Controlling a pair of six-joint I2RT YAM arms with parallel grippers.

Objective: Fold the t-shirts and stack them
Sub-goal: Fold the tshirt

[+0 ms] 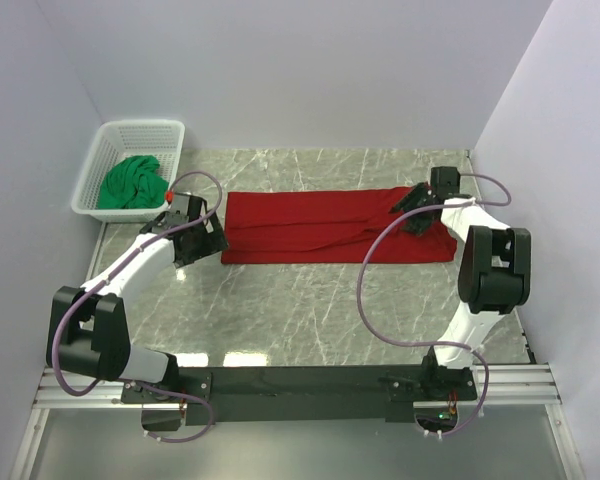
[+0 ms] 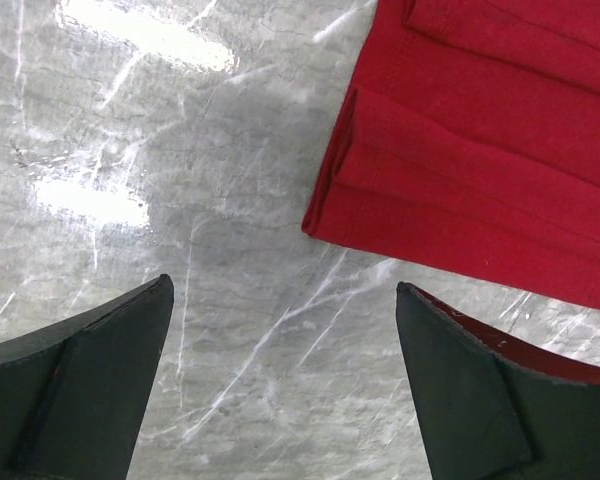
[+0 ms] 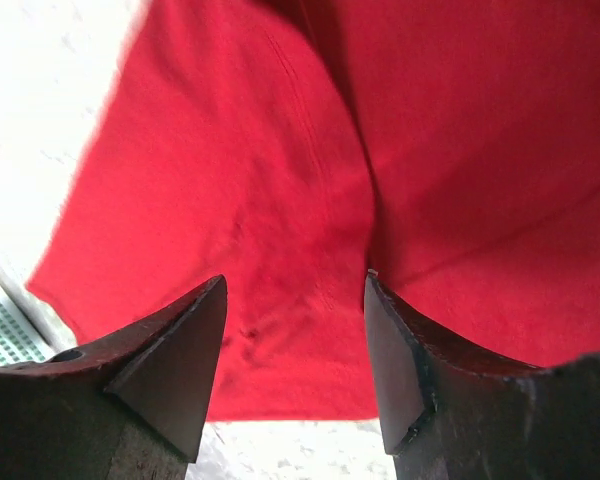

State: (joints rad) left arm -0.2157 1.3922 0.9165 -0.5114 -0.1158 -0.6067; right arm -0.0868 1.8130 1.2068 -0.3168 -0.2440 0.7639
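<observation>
The deep red t-shirt (image 1: 330, 226) lies folded into a long strip across the marble table. The bright green t-shirt (image 1: 132, 182) sits crumpled in the white basket. My left gripper (image 1: 212, 236) is open and empty at the strip's left end; in the left wrist view the red shirt's folded corner (image 2: 460, 150) lies just ahead of the gripper (image 2: 285, 290). My right gripper (image 1: 416, 208) hovers open over the strip's right end; in the right wrist view the red fabric (image 3: 310, 180) fills the space between and beyond its fingers, which hold nothing.
The white lattice basket (image 1: 95, 175) stands at the back left corner against the wall. Walls close in the table on the left, back and right. The black rail (image 1: 310, 382) with the arm bases runs along the near edge.
</observation>
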